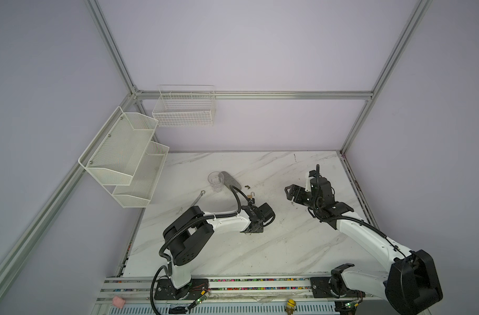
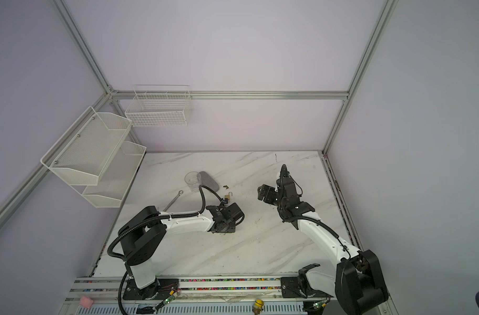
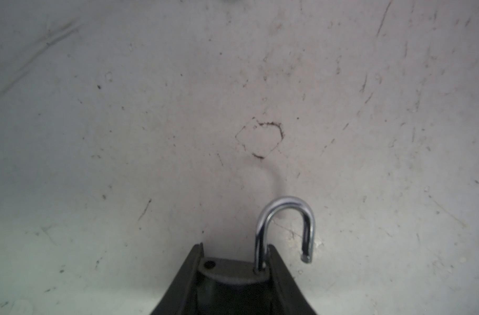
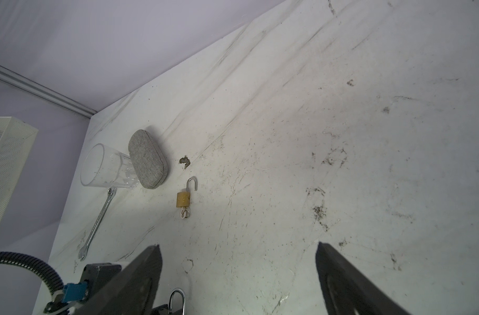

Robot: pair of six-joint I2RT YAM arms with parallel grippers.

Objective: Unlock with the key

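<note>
My left gripper [image 3: 235, 246] points down at the table and is opening around a grey padlock [image 3: 232, 270]. That padlock's chrome shackle [image 3: 284, 215] stands swung open beside one finger. In both top views the left gripper [image 1: 253, 229] [image 2: 223, 229] covers this padlock. A second, brass padlock [image 4: 183, 199] [image 1: 250, 195] lies on the marble just beyond it, its shackle also open. What looks like the small silver key [image 4: 185, 213] sticks out of its base. My right gripper [image 4: 238, 272] [image 1: 290, 192] hovers open to the right, holding nothing.
A clear glass [image 1: 216, 181], a grey fabric case [image 1: 231, 180] and a wrench [image 1: 197, 200] lie behind the left arm. A small dark scrap [image 1: 247, 186] sits near the brass padlock. Mesh shelves [image 1: 123, 158] and a wire basket [image 1: 183, 109] hang on the walls.
</note>
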